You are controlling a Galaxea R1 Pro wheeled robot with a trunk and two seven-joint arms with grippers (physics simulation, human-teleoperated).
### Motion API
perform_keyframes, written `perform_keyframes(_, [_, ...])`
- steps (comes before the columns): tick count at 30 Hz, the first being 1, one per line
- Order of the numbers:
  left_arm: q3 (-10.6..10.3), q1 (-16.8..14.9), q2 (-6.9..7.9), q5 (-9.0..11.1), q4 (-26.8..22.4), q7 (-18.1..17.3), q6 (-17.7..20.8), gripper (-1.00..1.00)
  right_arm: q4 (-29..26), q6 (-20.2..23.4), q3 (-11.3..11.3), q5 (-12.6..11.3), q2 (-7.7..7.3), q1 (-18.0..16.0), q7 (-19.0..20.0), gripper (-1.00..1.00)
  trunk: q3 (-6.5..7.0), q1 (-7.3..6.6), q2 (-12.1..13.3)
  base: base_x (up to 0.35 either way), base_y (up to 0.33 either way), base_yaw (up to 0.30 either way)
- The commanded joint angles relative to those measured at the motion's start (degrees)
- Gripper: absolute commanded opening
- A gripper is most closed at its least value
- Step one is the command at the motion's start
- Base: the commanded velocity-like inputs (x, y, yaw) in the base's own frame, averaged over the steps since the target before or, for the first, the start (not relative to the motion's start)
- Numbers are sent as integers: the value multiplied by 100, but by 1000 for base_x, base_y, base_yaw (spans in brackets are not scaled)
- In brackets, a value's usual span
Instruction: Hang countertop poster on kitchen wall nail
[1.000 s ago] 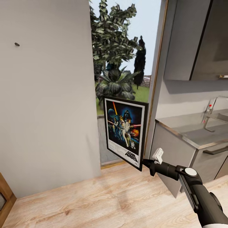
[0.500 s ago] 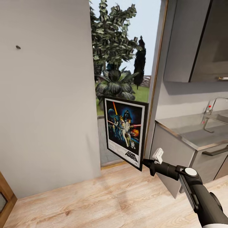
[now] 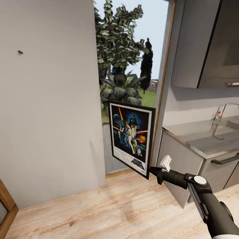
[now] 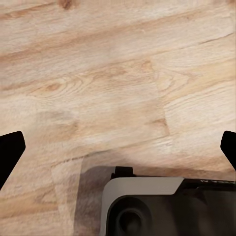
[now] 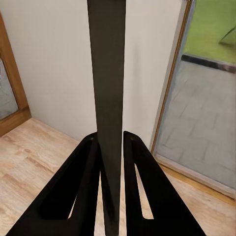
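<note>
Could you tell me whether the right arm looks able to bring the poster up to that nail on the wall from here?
Probably not yet: the right gripper holds the poster low, and the nail sits high, far across the wall. Nothing blocks the way.

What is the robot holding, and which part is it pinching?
The right hand pinches the poster at its bottom right corner, edge between the fingers.

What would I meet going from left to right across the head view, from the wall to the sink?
wall nail → poster → right gripper → kitchen countertop → chrome tap
</note>
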Motion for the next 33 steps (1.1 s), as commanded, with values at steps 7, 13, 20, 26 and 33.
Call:
perform_keyframes(7, [4,1,-1,1,-7,0,-9,100,-9,60,-11,10,2,-4,39,-100,119,-153,276,0,0,0])
perform_keyframes(13, [4,3,-2,1,-7,0,-8,100,-9,60,-11,10,2,-2,39,-100,226,-285,517,0,0,0])
perform_keyframes(20, [4,1,-1,1,-7,0,-9,100,-9,60,-11,10,2,-1,39,-100,352,-438,797,0,0,0])
perform_keyframes(26, [4,1,-1,1,-7,0,-8,100,-9,60,-11,10,2,0,39,-100,460,-570,1038,0,0,0])
perform_keyframes(33, [4,2,-1,1,-7,0,-9,100,-9,60,-7,10,2,-4,39,-100,585,-724,1319,0,0,0])
